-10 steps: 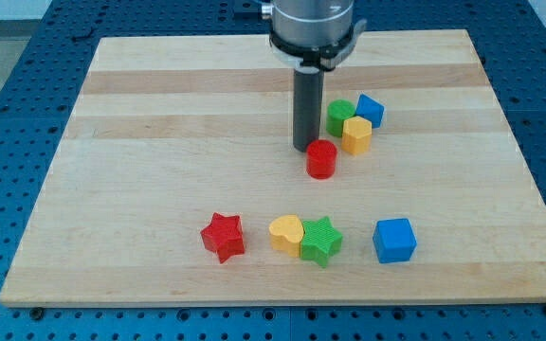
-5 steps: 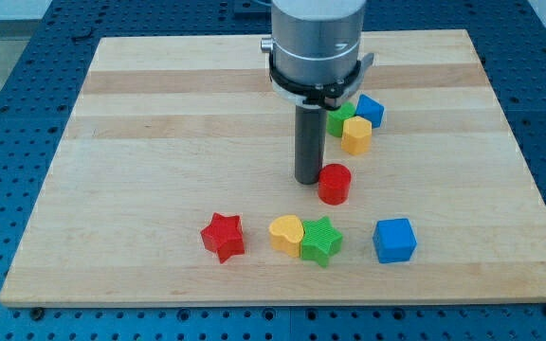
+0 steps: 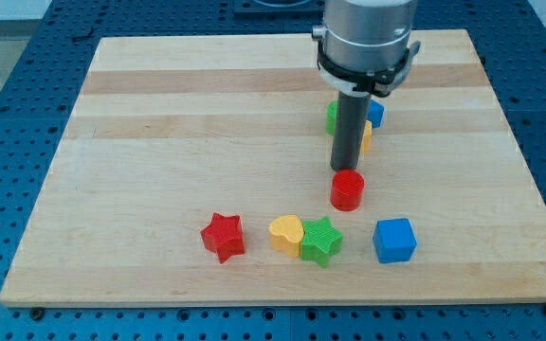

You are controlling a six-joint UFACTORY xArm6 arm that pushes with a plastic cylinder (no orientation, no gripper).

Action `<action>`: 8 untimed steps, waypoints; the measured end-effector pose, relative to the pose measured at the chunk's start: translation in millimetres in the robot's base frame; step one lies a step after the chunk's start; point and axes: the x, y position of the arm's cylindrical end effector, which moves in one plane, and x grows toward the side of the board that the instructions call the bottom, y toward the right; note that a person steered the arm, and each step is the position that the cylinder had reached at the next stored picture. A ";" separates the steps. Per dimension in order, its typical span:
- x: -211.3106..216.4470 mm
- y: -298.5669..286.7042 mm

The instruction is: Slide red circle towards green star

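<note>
Right of the board's centre, my tip (image 3: 345, 170) sits directly at the top side of the red circle (image 3: 347, 190), apparently touching its upper rim. No fingers on this rig: the rod is a plain pusher and holds nothing.

Red circle: right of centre, closer to the bottom edge than to the top edge. Green star (image 3: 321, 241): below and slightly left of it, near the bottom edge, a clear gap between the two.

Bottom-edge row, view's left to right: red star (image 3: 224, 236), standing apart; yellow heart (image 3: 286, 232), touching the green star's left side; green star; blue cube (image 3: 393, 240), near the star but separate, towards the bottom right corner.

Cluster behind the rod, towards the top right corner: a green block (image 3: 331, 116), a yellow block (image 3: 365, 140) and a blue block (image 3: 376, 113), each mostly hidden by the rod; shapes not readable. Wooden board (image 3: 159, 142) lies on a blue perforated bench (image 3: 8, 114).
</note>
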 end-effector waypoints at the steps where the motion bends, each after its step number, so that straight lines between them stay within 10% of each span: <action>1: 26.3 0.0; 8: 75.6 0.0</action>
